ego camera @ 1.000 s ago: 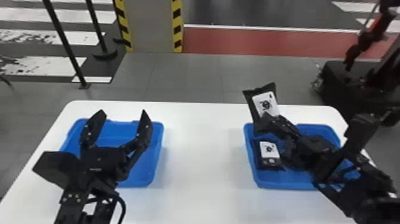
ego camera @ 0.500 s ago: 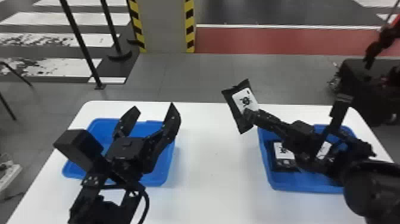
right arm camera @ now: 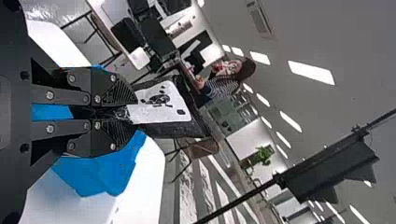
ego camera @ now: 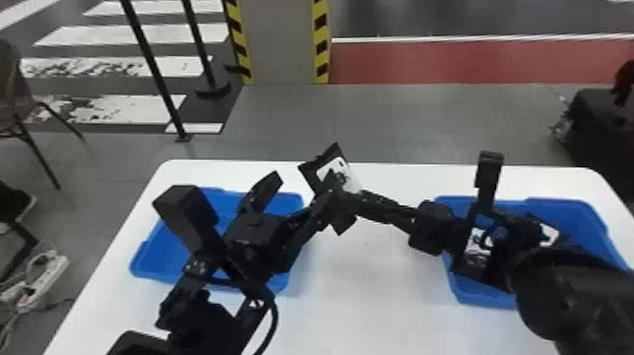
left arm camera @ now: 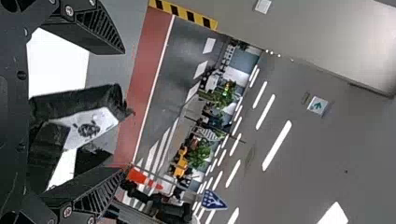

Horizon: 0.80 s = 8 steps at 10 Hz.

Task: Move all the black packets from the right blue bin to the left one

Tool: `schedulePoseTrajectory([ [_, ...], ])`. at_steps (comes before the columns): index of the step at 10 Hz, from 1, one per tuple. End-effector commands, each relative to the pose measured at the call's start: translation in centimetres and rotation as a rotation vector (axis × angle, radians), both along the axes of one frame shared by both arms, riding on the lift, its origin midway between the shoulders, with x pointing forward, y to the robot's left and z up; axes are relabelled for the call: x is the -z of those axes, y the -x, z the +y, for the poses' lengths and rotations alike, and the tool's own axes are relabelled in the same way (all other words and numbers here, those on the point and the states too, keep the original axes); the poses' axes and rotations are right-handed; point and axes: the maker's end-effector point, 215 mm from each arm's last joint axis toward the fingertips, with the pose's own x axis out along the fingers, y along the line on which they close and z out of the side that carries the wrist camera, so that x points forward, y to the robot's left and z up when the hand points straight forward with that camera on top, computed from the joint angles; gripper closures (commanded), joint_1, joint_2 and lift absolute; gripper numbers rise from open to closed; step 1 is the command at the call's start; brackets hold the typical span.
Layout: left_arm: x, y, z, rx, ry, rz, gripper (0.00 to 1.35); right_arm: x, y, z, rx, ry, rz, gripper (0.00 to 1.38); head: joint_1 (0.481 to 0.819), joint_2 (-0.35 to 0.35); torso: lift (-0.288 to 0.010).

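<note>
In the head view my left gripper [ego camera: 302, 191] stands open over the right part of the left blue bin [ego camera: 146, 257]. From the right, my right gripper [ego camera: 356, 198] holds a black packet [ego camera: 311, 172] with a white label at the left gripper's inner side. The left wrist view has this packet [left arm camera: 91, 128] between the spread fingers of my left gripper [left arm camera: 124, 111]. In the right wrist view my right gripper [right arm camera: 135, 112] is shut on one end of the packet [right arm camera: 161, 100]. Packets with white labels [ego camera: 476, 248] lie in the right blue bin [ego camera: 471, 300], partly hidden by the right arm.
Both bins stand on a white table [ego camera: 372, 283], with bare tabletop between them. The right forearm [ego camera: 575, 292] crosses above the right bin. A black post [ego camera: 153, 66] and a chair [ego camera: 19, 113] stand beyond the table.
My right gripper has carried the packet leftward, away from the right bin, to the open left gripper. The head view has shifted, and the left arm now sits farther right in it.
</note>
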Motion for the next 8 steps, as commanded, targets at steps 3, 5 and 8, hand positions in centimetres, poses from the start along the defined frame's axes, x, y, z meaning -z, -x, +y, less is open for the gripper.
schedulePoseTrajectory([
  [3,1.1,-0.1,-0.8,0.034,-0.021,0.043,0.13,-2.2,1.7,4.3,-0.107,-0.045,-0.018,1.06,0.695,0.135,-0.110],
  [5,0.5,-0.4,0.6,-0.009,-0.030,0.019,0.14,-2.1,3.0,6.2,-0.152,-0.061,-0.002,1.06,0.695,0.168,-0.110],
  [8,1.7,-0.9,4.3,-0.108,-0.082,0.039,0.14,-2.1,3.9,7.1,-0.178,-0.063,-0.001,1.06,0.695,0.241,-0.110],
])
